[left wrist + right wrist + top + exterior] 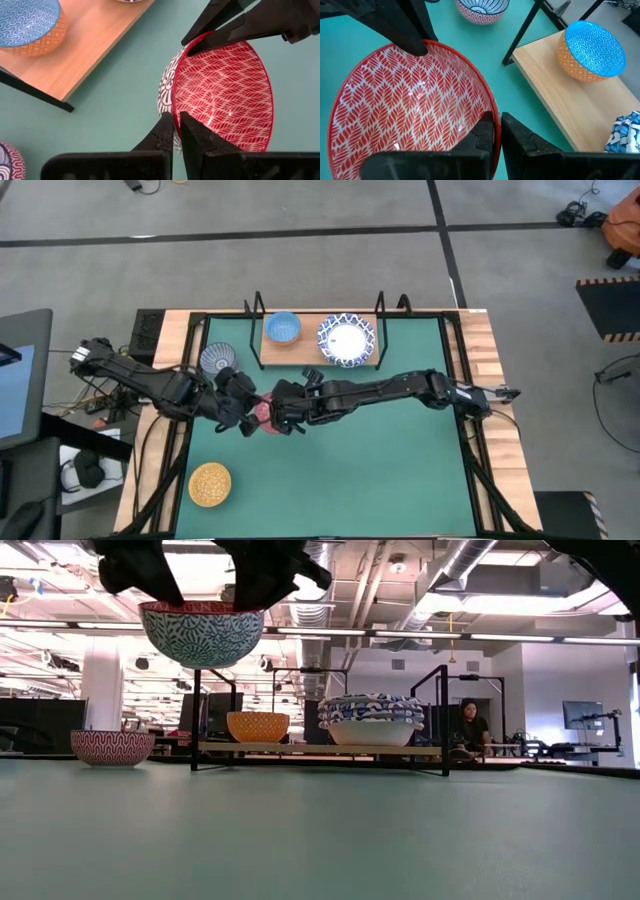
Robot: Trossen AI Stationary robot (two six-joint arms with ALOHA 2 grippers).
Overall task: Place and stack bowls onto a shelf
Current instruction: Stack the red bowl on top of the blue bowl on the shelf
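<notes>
The red bowl (262, 416), red leaf pattern inside and teal pattern outside (202, 632), hangs in the air between both grippers, near the mat's left middle. My left gripper (243, 412) is shut on its left rim, my right gripper (283, 416) on its right rim. The shelf (305, 348) stands at the mat's far edge. On its board rest a blue bowl (283, 328) with an orange outside and a stack of white bowls with blue lattice rims (347, 340). A grey-blue patterned bowl (217, 358) sits on the mat left of the shelf. My left gripper (176, 131) pinches the red bowl's rim (173, 100) on the bowl's left side, one finger inside and one outside, slanting down from the table's left. The bowl is lifted clear and upright. My right gripper (496, 131) pinches the opposite rim (490, 107), one finger inside the bowl and one outside, slanting down from the table's right. The bowl hangs level between the two holds.
A yellow bowl (210, 483) sits on the mat near its near left corner. The shelf's black posts (258, 305) rise at its corners. The green mat's middle and right part lie bare. A person sits far behind the table (468, 728).
</notes>
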